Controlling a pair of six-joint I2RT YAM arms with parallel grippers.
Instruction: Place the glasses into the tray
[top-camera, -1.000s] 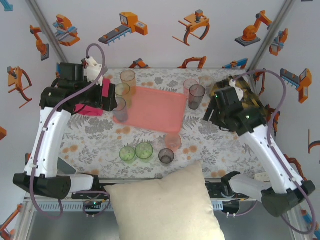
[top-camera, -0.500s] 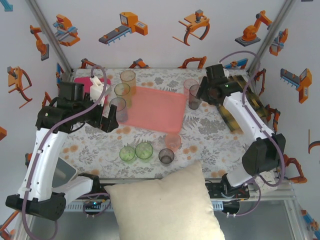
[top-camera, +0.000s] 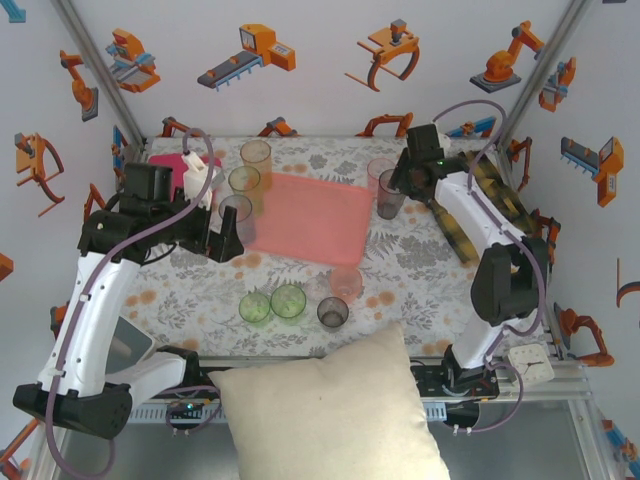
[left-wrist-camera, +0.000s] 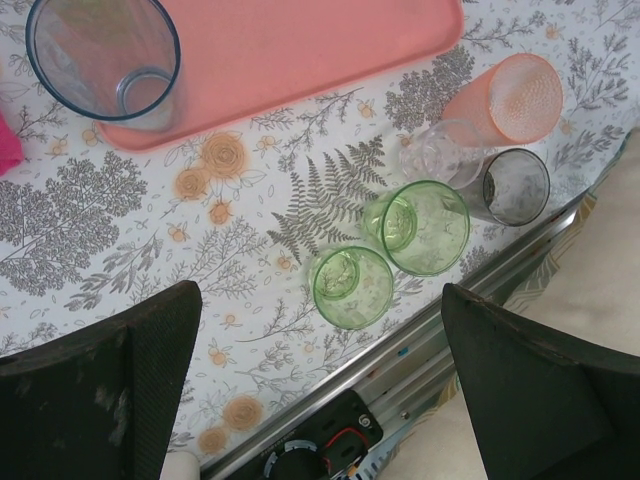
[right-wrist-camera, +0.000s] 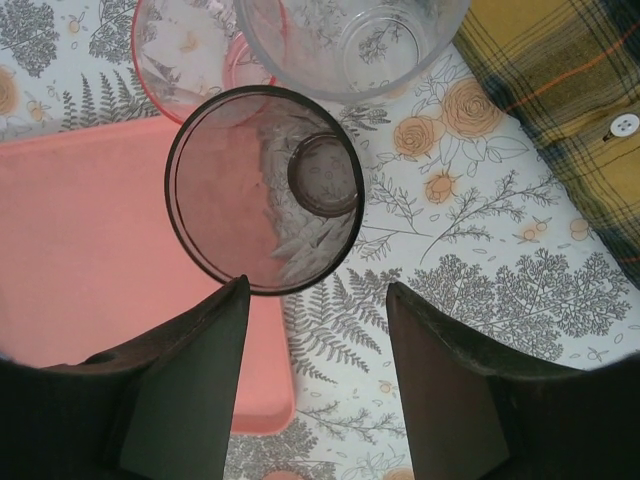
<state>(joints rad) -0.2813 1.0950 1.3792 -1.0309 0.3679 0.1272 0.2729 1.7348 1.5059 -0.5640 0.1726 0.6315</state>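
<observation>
Green glasses (left-wrist-camera: 352, 287), a pair, stand side by side off the tray's (left-wrist-camera: 300, 50) near edge. A grey glass (left-wrist-camera: 515, 185) and an orange glass (left-wrist-camera: 510, 100) are bunched toward its near right corner. Off the tray's near left corner the left gripper (left-wrist-camera: 320, 295) hangs with jaws wide apart, empty. A bluish glass (left-wrist-camera: 103, 55) sits at the tray's left edge, on or off it I cannot tell.

Off the tray's far right corner the right gripper (right-wrist-camera: 317, 290) has its jaws apart, gripping nothing. The smoky glass (right-wrist-camera: 263, 190) stands upright just ahead of its fingertips, foot just beside the tray's right edge. Taking it looks like the step in hand: advance until its wall sits centred between the fingers, drop below the rim and close gently, since tapered plastic may slip. A pink glass (right-wrist-camera: 195, 45) stands close behind it, so lift straight up before crossing to the tray. The smoky glass is thin, translucent grey-purple and dark-rimmed, tapering to a small round base.
</observation>
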